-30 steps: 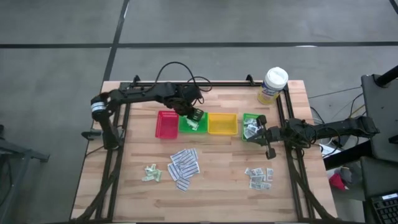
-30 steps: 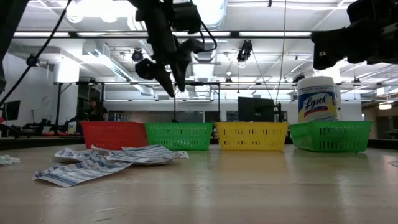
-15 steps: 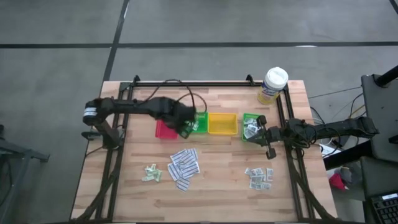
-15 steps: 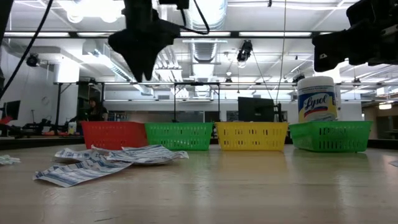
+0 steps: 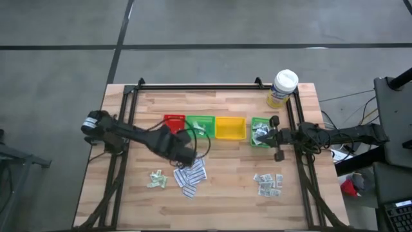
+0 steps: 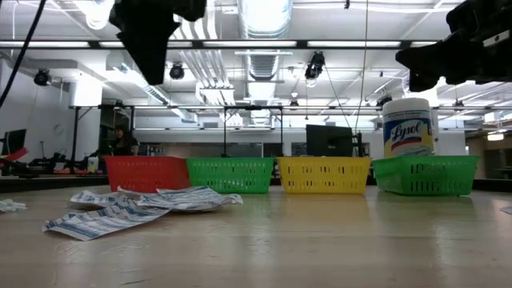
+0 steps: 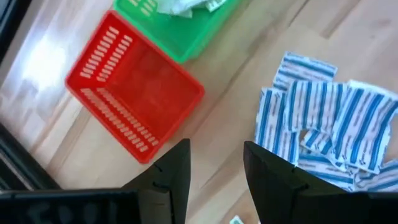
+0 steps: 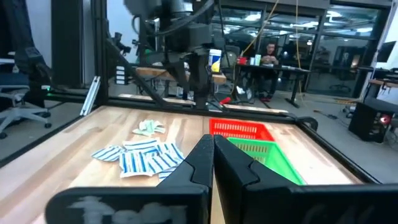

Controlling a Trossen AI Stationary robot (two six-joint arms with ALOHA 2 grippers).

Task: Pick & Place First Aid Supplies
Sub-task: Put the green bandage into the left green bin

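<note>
Left gripper (image 7: 214, 171) swung from green plastic tray (image 5: 200, 125) | fingers spread, empty | blue-striped white paper strips (image 7: 326, 127) just ahead | next pick due

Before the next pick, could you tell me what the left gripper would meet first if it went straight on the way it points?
Probably bare tabletop: the open left gripper points between the red tray and the blue-striped strips.
</note>
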